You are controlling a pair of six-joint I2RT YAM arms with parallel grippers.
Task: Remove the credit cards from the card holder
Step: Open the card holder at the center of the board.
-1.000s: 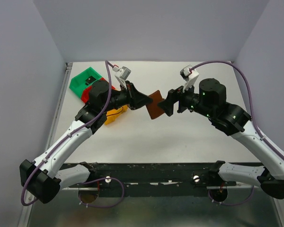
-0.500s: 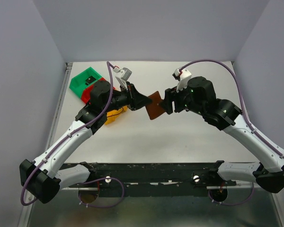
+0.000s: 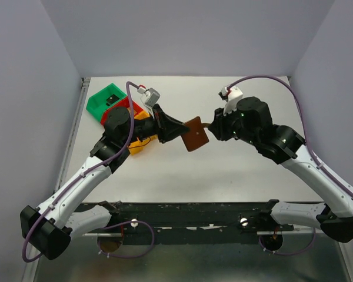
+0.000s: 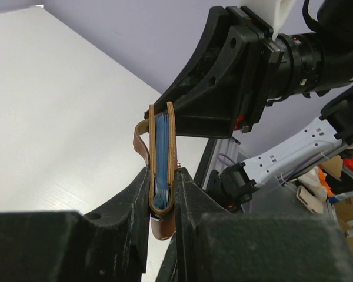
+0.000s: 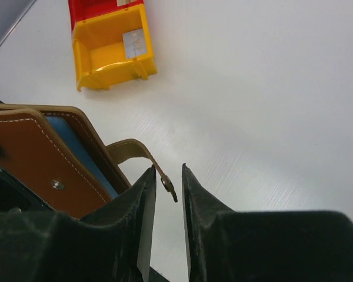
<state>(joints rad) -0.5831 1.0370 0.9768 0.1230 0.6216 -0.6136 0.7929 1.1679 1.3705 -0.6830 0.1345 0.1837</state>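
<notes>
The card holder (image 3: 195,134) is a brown leather wallet held off the table on its edge, my left gripper (image 3: 179,132) shut on its lower end. In the left wrist view the card holder (image 4: 163,147) stands nearly closed between my fingers, showing blue inner pockets. The credit cards are hidden inside. My right gripper (image 5: 167,168) stands narrowly open around the end of the closing tab (image 5: 132,150). The tab's snap touches one fingertip (image 5: 151,172), with a gap to the other. The brown cover (image 5: 35,158) fills the lower left of that view.
Green (image 3: 106,100), red (image 3: 122,106) and yellow (image 3: 139,144) plastic bins sit at the back left, behind my left arm. The yellow bin (image 5: 109,50) shows empty in the right wrist view. White table lies under both grippers.
My right gripper has narrowed from wide open and moved in onto the closing tab. The left arm shifted slightly, tilting the card holder, and kept its grip.
</notes>
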